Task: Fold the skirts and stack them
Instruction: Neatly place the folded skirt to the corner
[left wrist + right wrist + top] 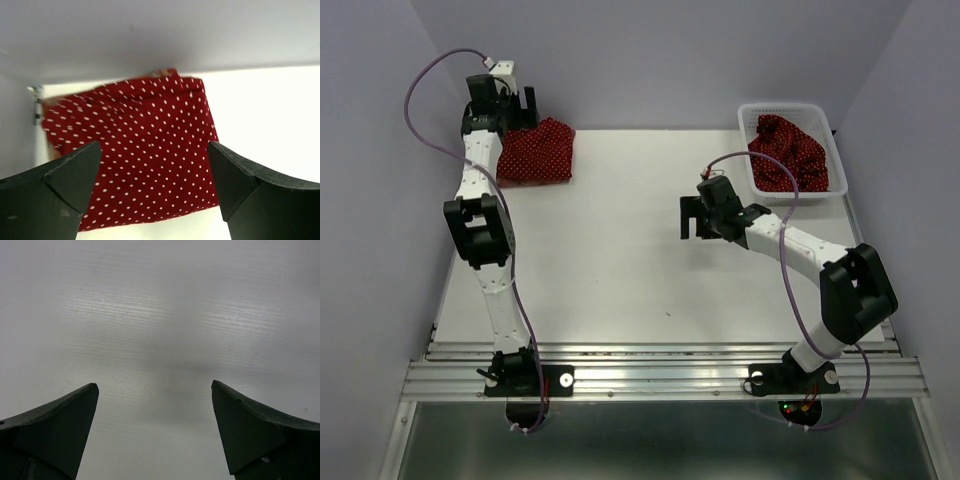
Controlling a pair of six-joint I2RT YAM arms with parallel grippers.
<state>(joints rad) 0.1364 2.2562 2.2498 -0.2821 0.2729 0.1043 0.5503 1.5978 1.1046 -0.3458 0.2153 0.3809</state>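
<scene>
A folded dark red skirt with white dots (535, 152) lies flat at the table's far left corner. In the left wrist view this skirt (135, 135) fills the space below my open left gripper (152, 146), which hovers over it without touching. A thin sliver of lighter cloth (160, 72) peeks from under its far edge. From above, the left gripper (518, 104) sits at the skirt's far left side. Another dotted dark red skirt (786, 150) lies crumpled in the white mesh basket (825, 112). My right gripper (690, 218) is open over bare table (155, 315), holding nothing (155, 386).
The basket stands at the far right corner against the back wall. Grey walls close in the table on the left, back and right. A purple cable loops from each arm. The metal rail with both arm bases (660, 378) runs along the near edge.
</scene>
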